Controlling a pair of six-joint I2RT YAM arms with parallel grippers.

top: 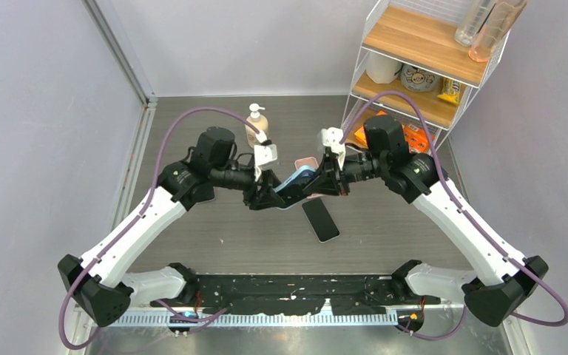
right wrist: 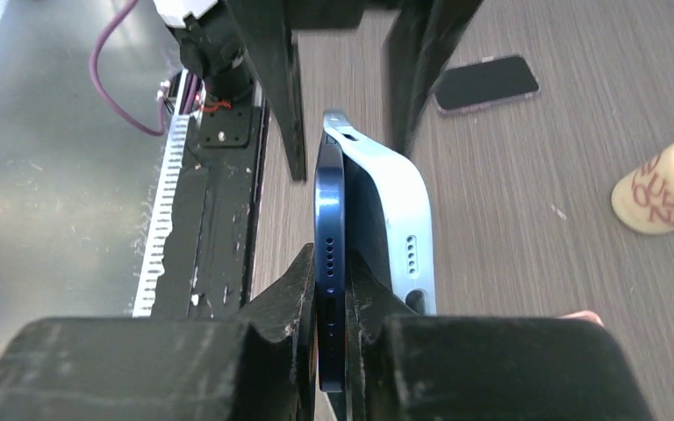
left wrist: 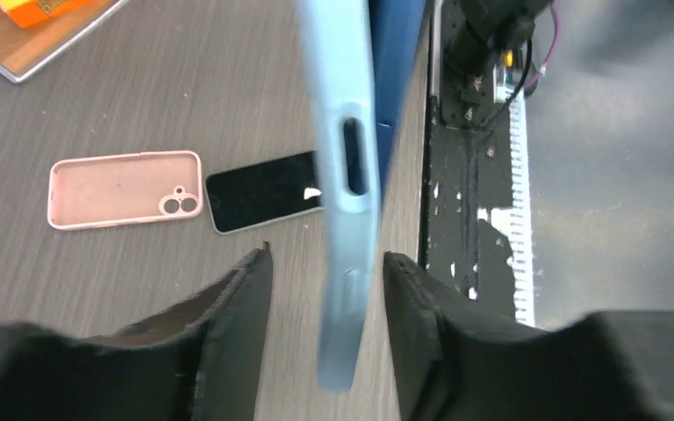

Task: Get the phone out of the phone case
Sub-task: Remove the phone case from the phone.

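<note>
Arms (top: 148, 214) meet mid-air: right pincer (right wrist: 332, 263) pinches phone (right wrist: 329, 202), left pincer (left wrist: 329, 259) seemingly spread around case (left wrist: 342, 88).

The phone (right wrist: 329, 219) is dark blue, its case (right wrist: 399, 202) light blue. The empty case (left wrist: 114, 189) is pink; the table (left wrist: 140, 96) has grey wood grain.

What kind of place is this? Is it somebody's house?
Probably a robot practice lab, not a house: a left arm and a right arm are bolted to the table, plain walls box it in, and a small shelf stands alongside.
</note>
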